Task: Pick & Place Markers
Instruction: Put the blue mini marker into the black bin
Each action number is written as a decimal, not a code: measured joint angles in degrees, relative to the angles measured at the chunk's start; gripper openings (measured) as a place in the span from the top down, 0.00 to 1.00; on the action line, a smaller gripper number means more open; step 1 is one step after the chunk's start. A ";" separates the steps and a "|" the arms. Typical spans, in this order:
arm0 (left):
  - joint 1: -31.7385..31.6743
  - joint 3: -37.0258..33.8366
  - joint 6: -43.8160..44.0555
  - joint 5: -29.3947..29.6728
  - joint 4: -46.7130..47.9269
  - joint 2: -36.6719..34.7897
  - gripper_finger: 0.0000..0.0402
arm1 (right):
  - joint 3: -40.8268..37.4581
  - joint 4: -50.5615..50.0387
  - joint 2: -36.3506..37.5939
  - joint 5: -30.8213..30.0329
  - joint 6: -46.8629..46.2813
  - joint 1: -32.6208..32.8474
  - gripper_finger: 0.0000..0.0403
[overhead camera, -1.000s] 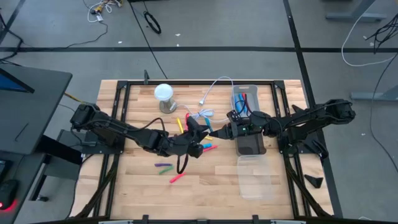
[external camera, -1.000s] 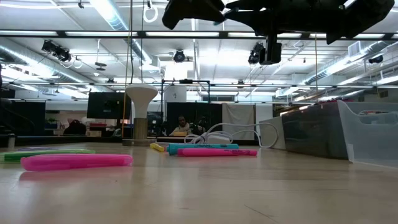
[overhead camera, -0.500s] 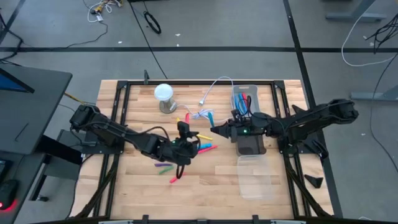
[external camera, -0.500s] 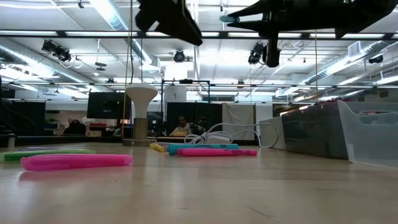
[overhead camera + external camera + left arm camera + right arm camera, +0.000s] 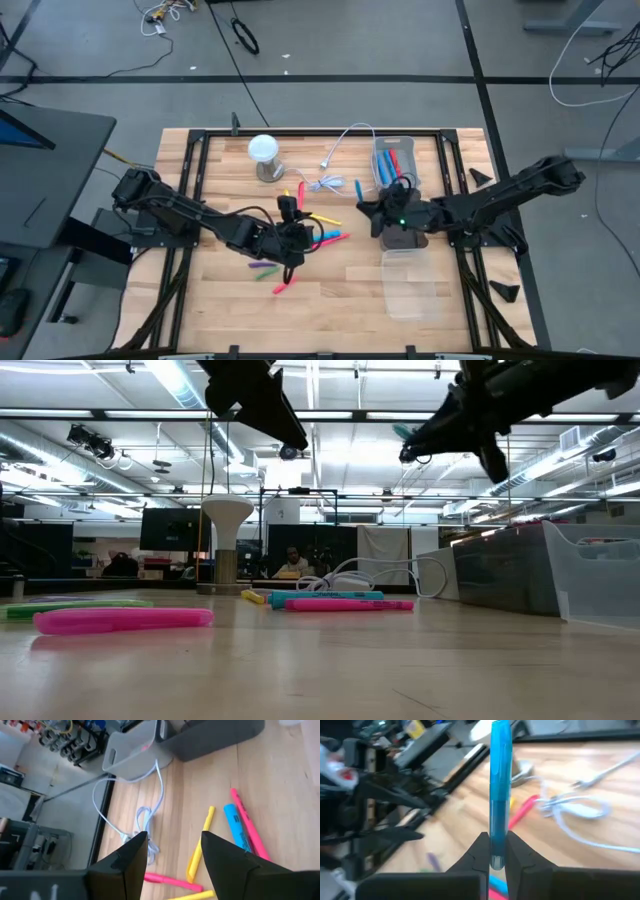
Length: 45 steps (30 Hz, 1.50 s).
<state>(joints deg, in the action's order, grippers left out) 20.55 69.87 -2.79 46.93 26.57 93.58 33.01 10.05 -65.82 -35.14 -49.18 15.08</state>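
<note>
Several markers lie on the wooden table: yellow (image 5: 322, 218), pink (image 5: 336, 238), green and purple (image 5: 264, 268), another pink (image 5: 284, 286). My left gripper (image 5: 289, 209) hovers open above them, and its wrist view looks down on a yellow marker (image 5: 199, 849), a blue marker (image 5: 238, 833) and a pink marker (image 5: 248, 831). My right gripper (image 5: 366, 207) is raised near the dark bin (image 5: 403, 232) and is shut on a blue marker (image 5: 500, 785). In the low view both grippers hang high above the table, the left (image 5: 262, 400) and the right (image 5: 470, 415). My right gripper pinches the blue marker by one end (image 5: 496, 851) between its two fingers. The marker sticks out to one side at the fingertips, crosswise to the fingers, and is lifted clear of the table. In the high view its free end (image 5: 357, 186) points toward the table's far edge.
A clear bin (image 5: 393, 160) at the far right holds blue and red markers. A clear tray (image 5: 410, 286) lies near the dark bin. A coiled white cable (image 5: 325, 182) and a white dome-topped stand (image 5: 264, 152) sit at the far side.
A second ago both grippers met over the table's middle. My left gripper has drawn back toward the left and stays above the loose markers. My right gripper kept the blue marker, shifted slightly right and turned, so the marker now points toward the far edge.
</note>
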 joint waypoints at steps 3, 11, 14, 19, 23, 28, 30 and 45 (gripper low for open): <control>-0.53 0.00 1.01 -0.68 0.48 0.00 0.52 | 0.00 -4.57 0.88 -5.81 -2.31 2.36 0.95; -0.89 0.00 1.48 -3.31 2.22 0.00 0.52 | 0.00 -11.94 1.07 -17.21 -9.17 9.22 0.95; -0.89 0.00 2.59 -3.34 2.93 0.00 0.52 | 0.00 -13.35 1.07 -19.67 -11.85 11.32 0.95; -0.89 0.00 2.82 -5.49 3.40 0.00 0.52 | 0.00 -17.39 1.07 -20.89 -17.06 14.24 0.95; -0.89 0.00 3.67 -6.72 3.41 0.00 0.52 | 0.00 -23.85 1.07 -19.88 -24.50 15.32 0.95; -0.89 0.00 3.67 -6.73 3.95 0.00 0.52 | 0.14 -34.83 1.07 -13.62 -35.24 15.03 0.95; -0.89 0.00 3.65 -6.75 4.31 0.00 0.52 | 1.80 -42.19 1.05 -9.59 -39.24 14.09 0.95; -1.53 0.02 3.65 -6.74 5.02 0.00 0.52 | 20.94 -82.27 1.05 15.71 -44.49 3.89 0.95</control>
<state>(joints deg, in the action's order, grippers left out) 19.02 69.89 0.86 40.19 31.59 93.58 53.95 -72.22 -64.77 -19.43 -93.67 18.97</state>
